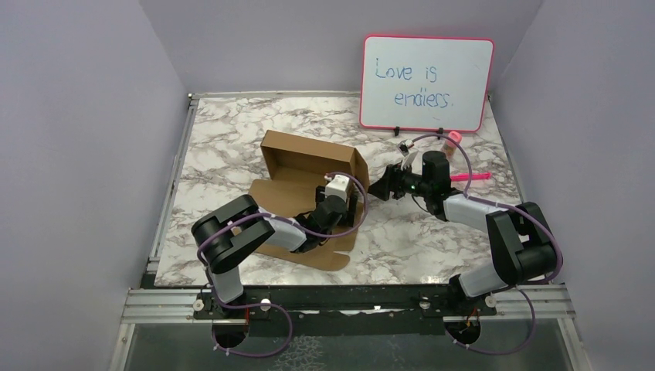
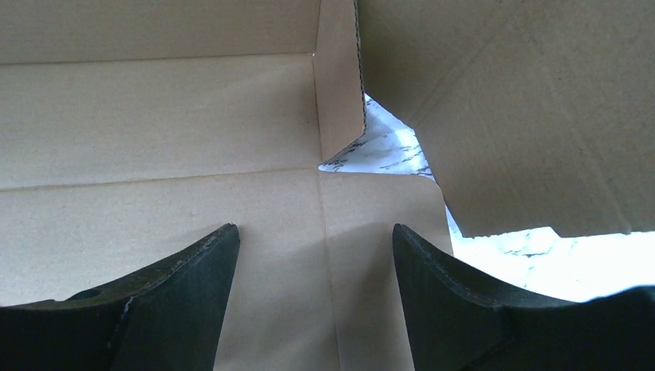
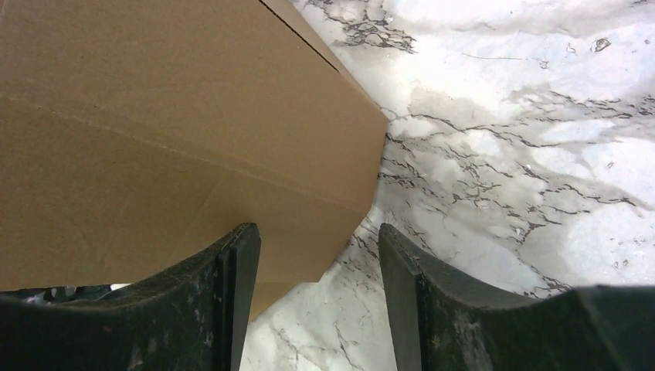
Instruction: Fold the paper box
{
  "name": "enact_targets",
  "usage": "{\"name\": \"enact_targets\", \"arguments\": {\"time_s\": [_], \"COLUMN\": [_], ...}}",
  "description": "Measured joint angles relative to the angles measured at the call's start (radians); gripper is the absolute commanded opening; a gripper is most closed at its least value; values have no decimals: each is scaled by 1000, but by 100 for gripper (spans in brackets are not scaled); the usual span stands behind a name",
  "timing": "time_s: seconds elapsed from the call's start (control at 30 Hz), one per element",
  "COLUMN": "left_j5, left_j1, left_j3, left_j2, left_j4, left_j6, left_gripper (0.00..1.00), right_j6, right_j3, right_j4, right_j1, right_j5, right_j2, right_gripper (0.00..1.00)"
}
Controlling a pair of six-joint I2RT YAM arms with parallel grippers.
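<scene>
The paper box [image 1: 303,164], plain brown cardboard, lies half formed in the middle of the table, its back wall and right side flap raised and its front panel flat. My left gripper [image 1: 341,207] is open low over the box floor [image 2: 154,201], fingers either side of a crease near the inner right corner, with nothing between them. The right gripper [image 1: 384,188] is open at the box's outer right side. Its left finger [image 3: 235,263] is in front of the side flap [image 3: 170,131], and the flap's lower corner reaches into the gap.
A pink-framed whiteboard [image 1: 426,83] with blue writing stands at the back right. A small pink-capped thing [image 1: 454,138] and a pink pen [image 1: 477,177] lie behind the right arm. Marble tabletop [image 3: 525,154] stretches right of the box. Purple walls enclose the table.
</scene>
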Motion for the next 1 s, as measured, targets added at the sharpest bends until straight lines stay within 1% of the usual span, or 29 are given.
{"name": "enact_targets", "arguments": {"time_s": [0.23, 0.43, 0.67, 1.0], "left_j5": [-96, -159, -138, -64], "left_j1": [-36, -50, -50, -47], "left_j3": [96, 162, 124, 27], "left_j2": [49, 76, 44, -21], "left_j4": [-113, -212, -194, -113], "left_j6": [25, 10, -6, -19], "left_gripper": [75, 75, 75, 71], "right_j6": [0, 0, 0, 15], "right_j3": [2, 29, 38, -5], "right_j4": [-5, -19, -2, 118], "right_j1": [0, 0, 0, 20], "right_j5": [0, 1, -2, -8], "right_j2": [0, 0, 11, 82], "right_gripper": [62, 62, 62, 62]}}
